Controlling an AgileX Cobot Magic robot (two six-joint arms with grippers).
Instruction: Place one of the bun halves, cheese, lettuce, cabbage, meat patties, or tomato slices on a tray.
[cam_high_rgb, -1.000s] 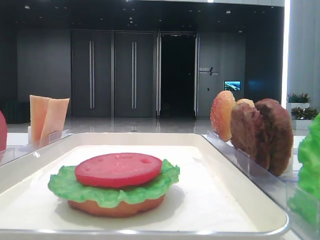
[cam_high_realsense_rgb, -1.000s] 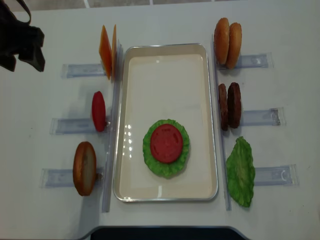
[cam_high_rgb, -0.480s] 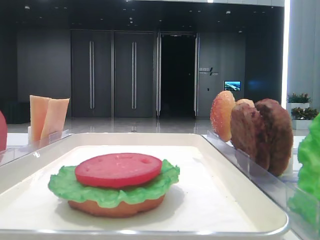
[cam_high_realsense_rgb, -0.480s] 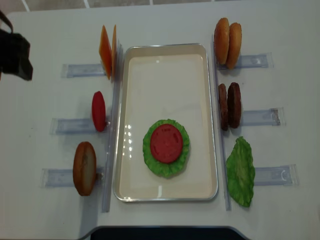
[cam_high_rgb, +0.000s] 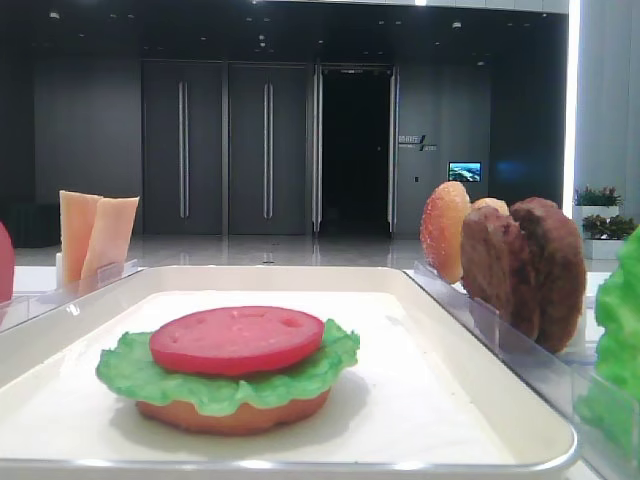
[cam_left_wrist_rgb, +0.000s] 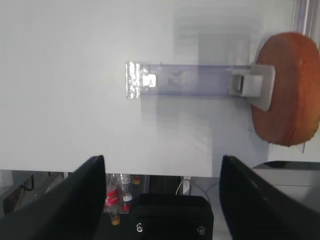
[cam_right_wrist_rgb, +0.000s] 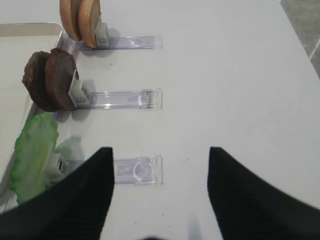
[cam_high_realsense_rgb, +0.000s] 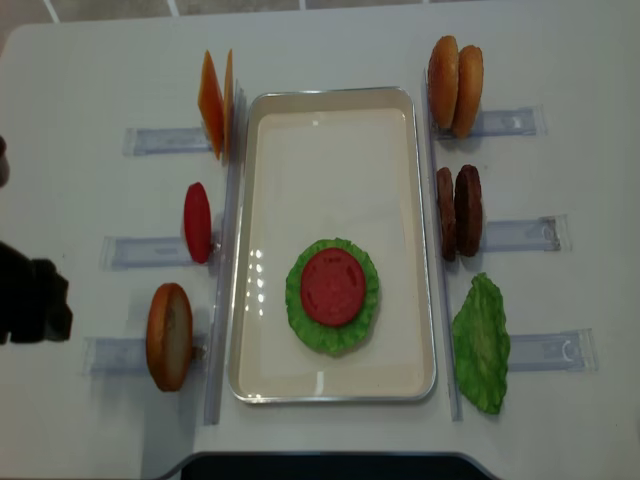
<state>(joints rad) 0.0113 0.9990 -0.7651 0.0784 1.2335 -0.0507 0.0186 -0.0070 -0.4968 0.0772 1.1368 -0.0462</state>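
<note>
On the white tray (cam_high_realsense_rgb: 330, 160) lies a stack: a bun half (cam_high_rgb: 235, 412), green lettuce (cam_high_realsense_rgb: 300, 320) and a red tomato slice (cam_high_realsense_rgb: 332, 286) on top. My left gripper (cam_high_realsense_rgb: 35, 305) hangs open and empty at the table's left edge, beside the clear holder with a bun half (cam_high_realsense_rgb: 168, 336). In the left wrist view that gripper (cam_left_wrist_rgb: 162, 159) points at the holder and the bun half (cam_left_wrist_rgb: 285, 95). My right gripper (cam_right_wrist_rgb: 160, 150) is open and empty over bare table, right of the loose lettuce (cam_right_wrist_rgb: 32, 150).
Clear holders flank the tray. On the left stand cheese slices (cam_high_realsense_rgb: 212, 102) and a tomato slice (cam_high_realsense_rgb: 197, 222). On the right stand two bun halves (cam_high_realsense_rgb: 455, 85), two meat patties (cam_high_realsense_rgb: 460, 211) and a lettuce leaf (cam_high_realsense_rgb: 482, 343). The table's near edge lies under the left gripper.
My left gripper has moved from the far left corner down along the left edge, to beside the near bun half's holder. It stays open. The food has not moved.
</note>
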